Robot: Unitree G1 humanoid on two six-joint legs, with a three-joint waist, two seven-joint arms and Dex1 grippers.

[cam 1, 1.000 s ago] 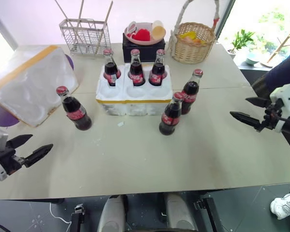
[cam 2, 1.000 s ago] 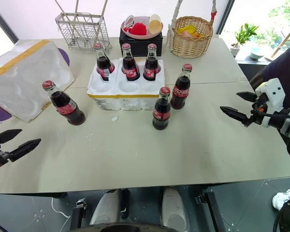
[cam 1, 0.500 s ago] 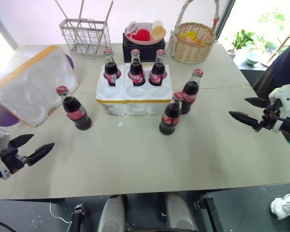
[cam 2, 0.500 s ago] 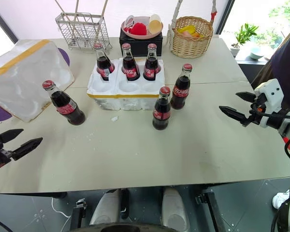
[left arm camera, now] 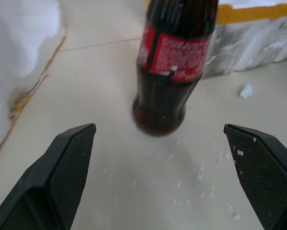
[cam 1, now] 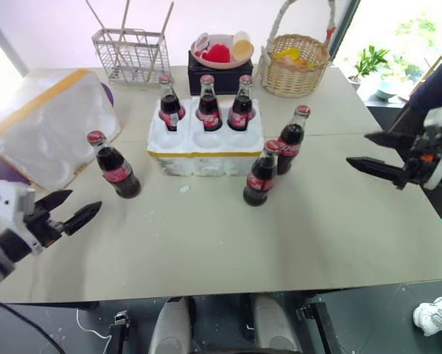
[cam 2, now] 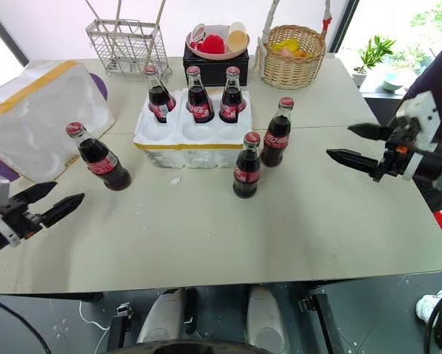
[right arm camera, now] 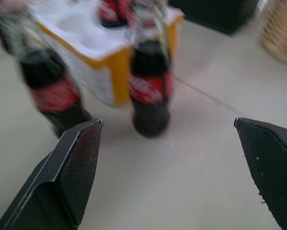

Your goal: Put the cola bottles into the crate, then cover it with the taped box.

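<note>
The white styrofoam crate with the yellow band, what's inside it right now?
Three cola bottles stand in the back wells of the crate; the three front wells look empty, their bottoms hidden.

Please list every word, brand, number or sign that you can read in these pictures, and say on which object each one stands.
No text can be read with certainty.
Red labels on the cola bottles: white script, too small to read.
Label on the bottle near the left gripper: fine white print, blurred, not readable.
Crate and taped box: no writing visible.

Beige table (cam 1: 228, 243) — bright window (cam 1: 398, 22) behind, dark tiled floor (cam 1: 368, 324) below.
</note>
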